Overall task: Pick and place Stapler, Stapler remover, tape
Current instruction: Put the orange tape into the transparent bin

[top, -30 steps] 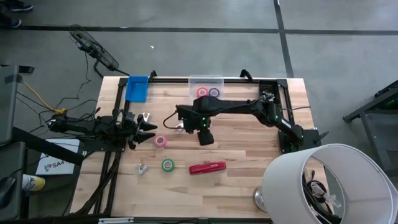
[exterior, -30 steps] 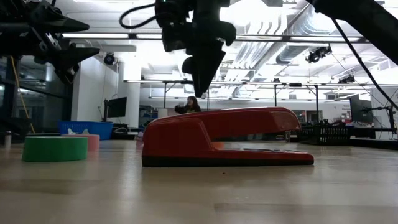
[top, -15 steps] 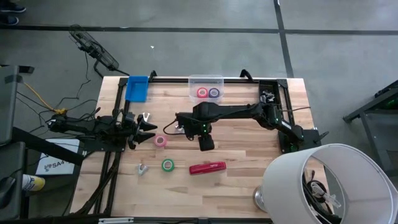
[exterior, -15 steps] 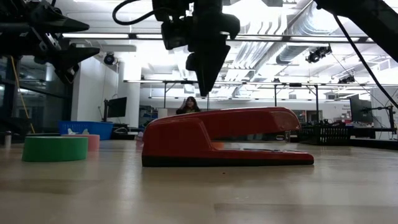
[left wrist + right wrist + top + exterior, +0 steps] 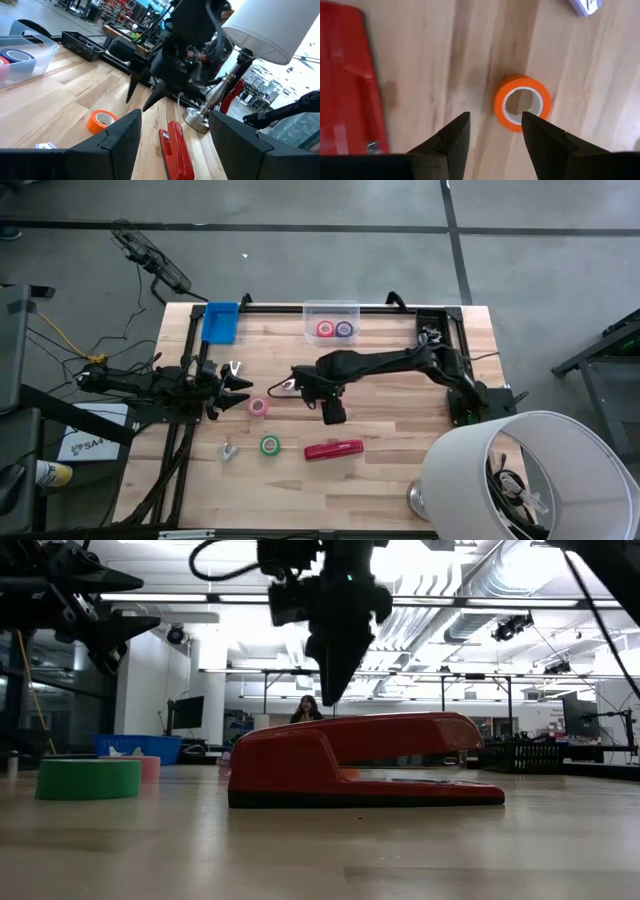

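The red stapler [image 5: 334,449] lies flat on the table near its front edge. My right gripper [image 5: 333,414] hangs just behind it, fingers pointing down and open [image 5: 495,115], with an orange tape roll [image 5: 499,105] flat on the wood below and nothing between the fingers. In the low view the fingertips [image 5: 336,690] are above the stapler's top [image 5: 360,755]. The gripper body hides that roll in the high view. Green tape [image 5: 269,445] and pink tape [image 5: 258,406] lie farther left. My left gripper [image 5: 243,385] waits open at the left edge. Silvery staple removers [image 5: 228,451] [image 5: 235,368] lie on the left.
A clear container [image 5: 331,306] at the far edge holds a red roll [image 5: 325,329] and a purple roll [image 5: 344,329]. A blue bin [image 5: 220,322] stands far left. A white-shaded lamp [image 5: 520,475] covers the near right corner. A small pale piece [image 5: 283,387] lies left of my right gripper.
My right gripper has gone toward the table's near edge and a little down, closer to the stapler, staying open. The stapler and the tape rolls have kept their places.
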Controlling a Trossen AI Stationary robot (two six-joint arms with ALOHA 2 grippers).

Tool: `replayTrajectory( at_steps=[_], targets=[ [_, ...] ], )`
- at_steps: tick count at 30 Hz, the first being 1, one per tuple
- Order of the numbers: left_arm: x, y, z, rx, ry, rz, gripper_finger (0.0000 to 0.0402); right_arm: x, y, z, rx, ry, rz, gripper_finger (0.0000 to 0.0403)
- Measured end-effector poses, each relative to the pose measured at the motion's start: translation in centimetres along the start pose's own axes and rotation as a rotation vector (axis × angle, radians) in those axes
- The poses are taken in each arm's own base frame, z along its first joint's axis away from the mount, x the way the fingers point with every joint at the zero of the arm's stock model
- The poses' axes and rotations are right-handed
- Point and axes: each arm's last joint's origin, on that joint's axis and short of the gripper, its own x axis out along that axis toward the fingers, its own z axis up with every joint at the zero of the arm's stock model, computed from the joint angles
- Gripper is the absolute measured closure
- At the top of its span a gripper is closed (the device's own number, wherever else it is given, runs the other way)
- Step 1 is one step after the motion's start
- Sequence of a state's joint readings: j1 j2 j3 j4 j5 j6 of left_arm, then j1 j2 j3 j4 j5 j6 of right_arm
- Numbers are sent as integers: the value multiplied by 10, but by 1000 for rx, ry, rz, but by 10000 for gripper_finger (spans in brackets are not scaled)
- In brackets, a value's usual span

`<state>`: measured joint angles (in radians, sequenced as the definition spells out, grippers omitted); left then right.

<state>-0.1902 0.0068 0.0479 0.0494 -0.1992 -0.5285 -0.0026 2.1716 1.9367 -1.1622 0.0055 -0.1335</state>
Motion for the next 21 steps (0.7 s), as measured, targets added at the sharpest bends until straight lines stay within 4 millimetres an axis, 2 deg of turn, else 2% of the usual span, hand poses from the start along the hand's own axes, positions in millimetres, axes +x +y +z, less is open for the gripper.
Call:
replayTrajectory(
  at_steps=[8, 21],
  targets=[
    [0, 0, 0, 0, 0, 1, 173, 29, 2, -20, -90, -50, -5, 228],
    [0, 0, 0, 0, 0, 1, 173, 61, -5, -34, -159, -57, -8, 176]
  ],
)
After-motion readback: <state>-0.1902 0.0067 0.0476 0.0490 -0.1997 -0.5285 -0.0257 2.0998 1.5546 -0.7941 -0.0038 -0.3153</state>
